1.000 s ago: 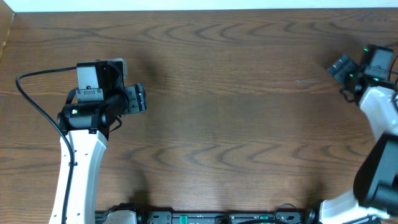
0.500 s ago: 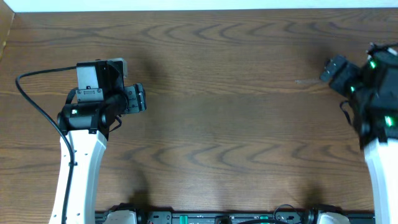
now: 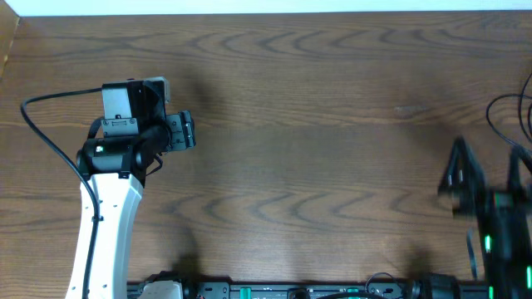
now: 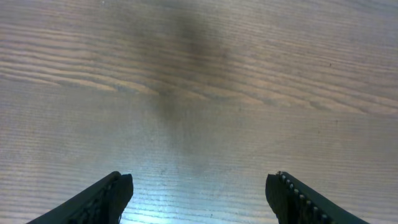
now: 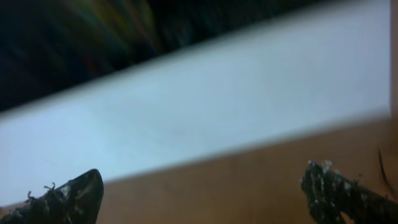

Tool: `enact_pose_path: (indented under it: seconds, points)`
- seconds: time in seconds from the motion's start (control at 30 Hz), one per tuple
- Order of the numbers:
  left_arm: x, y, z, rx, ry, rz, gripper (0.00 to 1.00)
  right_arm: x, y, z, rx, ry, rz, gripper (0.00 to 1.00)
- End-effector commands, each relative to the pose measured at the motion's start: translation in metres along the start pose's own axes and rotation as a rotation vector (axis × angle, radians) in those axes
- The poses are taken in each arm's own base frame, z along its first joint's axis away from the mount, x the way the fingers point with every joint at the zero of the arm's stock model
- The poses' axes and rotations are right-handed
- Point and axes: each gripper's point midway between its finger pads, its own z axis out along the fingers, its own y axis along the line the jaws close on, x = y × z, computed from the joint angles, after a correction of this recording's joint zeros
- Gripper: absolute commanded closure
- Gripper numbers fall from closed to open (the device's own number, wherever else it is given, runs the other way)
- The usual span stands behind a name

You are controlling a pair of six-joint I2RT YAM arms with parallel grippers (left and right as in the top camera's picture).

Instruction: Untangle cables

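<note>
Thin black cable strands [image 3: 504, 109] loop on the table at the far right edge; only a small part of them shows. A thin dark strand [image 5: 381, 165] also crosses the right side of the right wrist view. My right gripper [image 3: 486, 173] hangs blurred at the front right, just in front of those strands, open wide with nothing between its fingers. It [image 5: 202, 175] faces the table's far edge and the white wall. My left gripper [image 3: 184, 131] stands at the left over bare wood, open and empty [image 4: 199, 182].
The brown wooden table [image 3: 299, 124] runs to a white wall [image 5: 205, 106] at the back. The left arm's thick black cable [image 3: 46, 124] curves off to the left. A rail with mounts [image 3: 283, 291] lines the front edge.
The right arm has swung from the back right toward the front right, uncovering thin black strands at the right edge. The left arm has not moved.
</note>
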Motion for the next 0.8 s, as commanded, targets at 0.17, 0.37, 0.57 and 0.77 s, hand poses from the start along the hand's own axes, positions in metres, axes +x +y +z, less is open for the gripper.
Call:
enact_pose_path:
  seconds: [0.17,0.37,0.57,0.77]
  points:
    - [-0.001,-0.002,0.000,0.010,-0.002,0.021,0.26,-0.009,0.028,-0.044,-0.138,-0.144,-0.230,0.01]
    - [-0.001,-0.002,0.000,0.009,-0.003,0.022,0.26,0.020,0.014,-0.031,-0.098,-0.054,-0.231,0.01]
    - [-0.001,-0.002,0.000,0.009,-0.003,0.026,0.26,0.004,0.026,-0.049,-0.148,-0.145,-0.249,0.01]
    - [-0.002,-0.002,0.000,0.010,-0.008,0.053,0.26,0.005,0.055,-0.063,-0.307,-0.143,-0.270,0.01]
